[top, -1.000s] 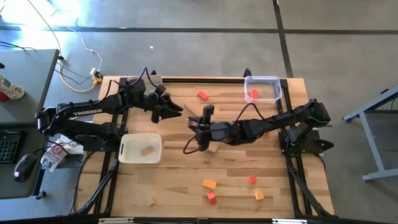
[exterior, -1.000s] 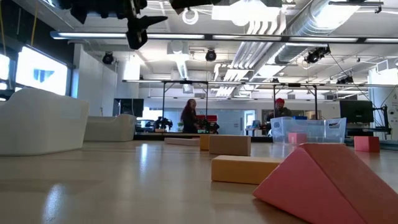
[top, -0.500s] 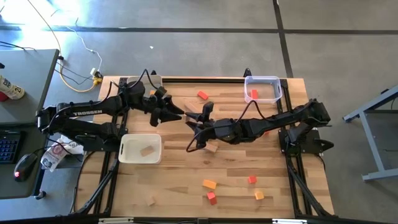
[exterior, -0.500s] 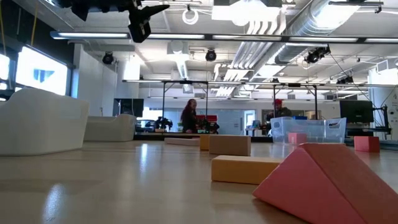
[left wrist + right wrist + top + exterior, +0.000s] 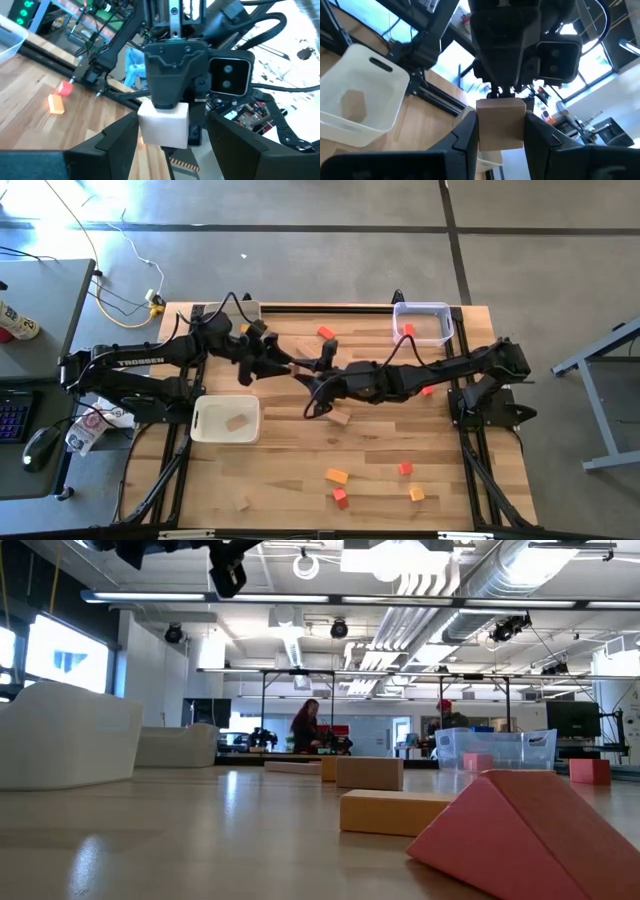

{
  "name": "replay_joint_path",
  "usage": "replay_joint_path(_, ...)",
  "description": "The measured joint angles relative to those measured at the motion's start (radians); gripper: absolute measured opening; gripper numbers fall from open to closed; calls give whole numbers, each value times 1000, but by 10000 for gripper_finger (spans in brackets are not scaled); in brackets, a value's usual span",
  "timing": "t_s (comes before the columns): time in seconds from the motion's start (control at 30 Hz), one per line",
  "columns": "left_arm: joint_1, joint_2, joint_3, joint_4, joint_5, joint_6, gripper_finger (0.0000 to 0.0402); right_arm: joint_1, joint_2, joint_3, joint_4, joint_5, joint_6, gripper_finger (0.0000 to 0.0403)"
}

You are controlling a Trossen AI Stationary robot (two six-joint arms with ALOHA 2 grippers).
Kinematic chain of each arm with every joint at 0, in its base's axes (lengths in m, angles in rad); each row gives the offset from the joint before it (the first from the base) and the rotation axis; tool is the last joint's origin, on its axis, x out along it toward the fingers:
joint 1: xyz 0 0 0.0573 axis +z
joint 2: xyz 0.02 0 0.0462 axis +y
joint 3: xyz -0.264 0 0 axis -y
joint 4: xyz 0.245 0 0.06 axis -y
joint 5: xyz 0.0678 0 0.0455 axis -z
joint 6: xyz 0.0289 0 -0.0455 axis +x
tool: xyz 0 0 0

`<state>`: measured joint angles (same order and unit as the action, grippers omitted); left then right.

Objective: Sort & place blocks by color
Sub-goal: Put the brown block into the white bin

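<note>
Both grippers meet in the air above the table's middle. My right gripper [image 5: 501, 117] [image 5: 308, 373] is shut on a plain light wood cube [image 5: 500, 122]. My left gripper [image 5: 172, 120] [image 5: 285, 366] faces it, open, one finger on each side of that cube [image 5: 163, 125]; the finger right beside one face may or may not touch it. On the table lie a red block [image 5: 326, 333], a plain block [image 5: 340, 417], and near the front edge orange [image 5: 337, 476], red [image 5: 341, 498] and plain [image 5: 243, 504] blocks. My right gripper pinches the cube between its two fingers, which lie on two opposite side faces [image 5: 481, 131]. The fingers come about level from the table's right, pointing at the left gripper. The cube is lifted clear of the table.
A white bin [image 5: 206, 430] at the table's left holds one plain block [image 5: 237, 422]. A clear bin [image 5: 440, 330] at the far right holds a red block [image 5: 408, 332]. More blocks lie near the front right [image 5: 405, 469] [image 5: 416, 494]. People stand far behind the table [image 5: 305, 725].
My right gripper has carried the cube up and toward the table's left and far side, to the left gripper. My left gripper has moved a little toward the right, and its fingers now stand around the cube.
</note>
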<state>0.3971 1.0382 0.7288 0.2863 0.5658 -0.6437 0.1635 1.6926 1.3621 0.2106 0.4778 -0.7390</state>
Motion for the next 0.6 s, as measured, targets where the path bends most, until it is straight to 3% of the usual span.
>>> replay_joint_path(0.2, 1, 0, 0, 28, 44, 4, 223, -27, 0, 0, 36, -80, -2, 93)
replay_joint_path(0.6, 16, 0, 0, 32, 97, 35, 214, -34, 0, 0, 58, -97, -22, 93)
